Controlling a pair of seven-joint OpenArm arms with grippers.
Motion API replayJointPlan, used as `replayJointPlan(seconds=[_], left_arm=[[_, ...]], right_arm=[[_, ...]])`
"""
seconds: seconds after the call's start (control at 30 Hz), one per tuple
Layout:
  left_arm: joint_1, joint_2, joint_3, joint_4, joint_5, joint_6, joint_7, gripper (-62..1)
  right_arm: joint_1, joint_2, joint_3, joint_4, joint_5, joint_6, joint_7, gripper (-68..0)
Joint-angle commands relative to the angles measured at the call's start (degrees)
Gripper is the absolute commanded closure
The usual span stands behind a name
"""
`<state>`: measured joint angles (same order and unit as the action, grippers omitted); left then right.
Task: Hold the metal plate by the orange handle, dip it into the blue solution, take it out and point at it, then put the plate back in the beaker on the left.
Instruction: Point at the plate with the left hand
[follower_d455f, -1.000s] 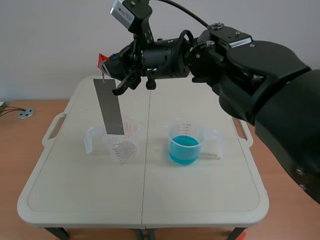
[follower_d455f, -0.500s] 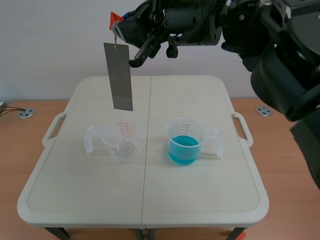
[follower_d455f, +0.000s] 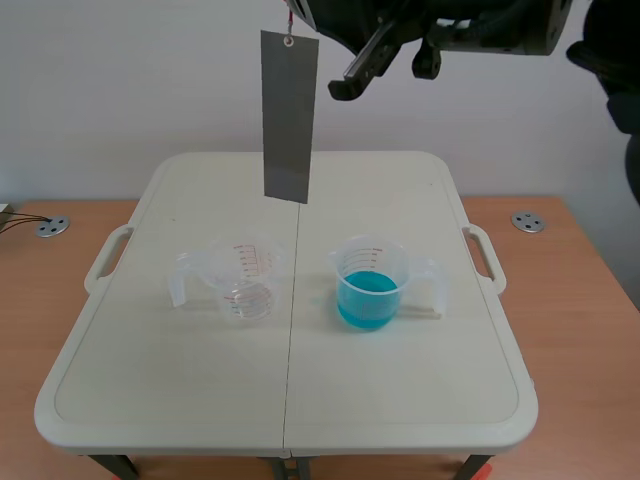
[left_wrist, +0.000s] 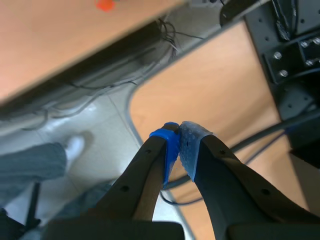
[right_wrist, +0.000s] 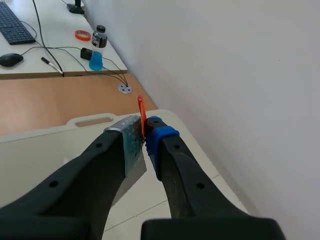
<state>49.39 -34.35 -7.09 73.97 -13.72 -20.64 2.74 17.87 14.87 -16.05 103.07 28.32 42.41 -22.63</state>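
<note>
Right gripper (right_wrist: 144, 134), raised high at the top of the scene view, is clamped on a thin orange handle (right_wrist: 141, 111), which stands upright between its two pads. From that handle a long grey metal plate (follower_d455f: 288, 115) hangs down, almost upright with a slight tilt. The plate is in the air, well above the white folding table (follower_d455f: 400, 400) and touching neither beaker. Seen from the scene camera, its lower edge sits above the gap between the two beakers, a little closer to the one on the left.

On the table, the clear empty beaker (follower_d455f: 240, 282) with red markings stands left of the centre seam. The beaker of blue solution (follower_d455f: 370, 288) stands right of the seam, near the other but not touching it.

Left gripper (left_wrist: 179, 139) appears only in its own wrist view. Its blue pads are pressed together with nothing between them, and it points at a floor with cables and the edge of a wooden surface.

Beyond the right gripper, a desk holds a small bottle of blue liquid (right_wrist: 97, 50) and a keyboard (right_wrist: 15, 25)
</note>
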Motion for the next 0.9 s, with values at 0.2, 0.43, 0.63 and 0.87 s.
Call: replayJointPlan(seconds=[0.2, 0.43, 0.63, 0.87], left_arm=[[-6.93, -5.46, -0.09, 4.31, -0.61, 0.15, -2.38, -1.4], [-10.14, -7.17, -0.11, 10.49, -0.59, -0.46, -6.54, -1.4], [-16.2, -7.13, 0.07, 13.9, -0.63, -7.93, -8.55, -1.4], [-28.55, -5.62, 3.69, 14.6, -1.86, -15.19, -7.28, -1.4]], right_arm=[[-3.15, 4.81, 6.95, 2.21, 7.37, 0.31, -0.39, -1.3], [-6.86, 8.2, 11.54, 2.21, 11.43, 0.31, -0.33, -1.3], [-9.14, 8.81, 13.25, 2.21, 12.02, 0.31, -0.42, -1.3], [-10.45, 8.76, 13.49, 2.21, 12.09, 0.31, -0.35, -1.3]])
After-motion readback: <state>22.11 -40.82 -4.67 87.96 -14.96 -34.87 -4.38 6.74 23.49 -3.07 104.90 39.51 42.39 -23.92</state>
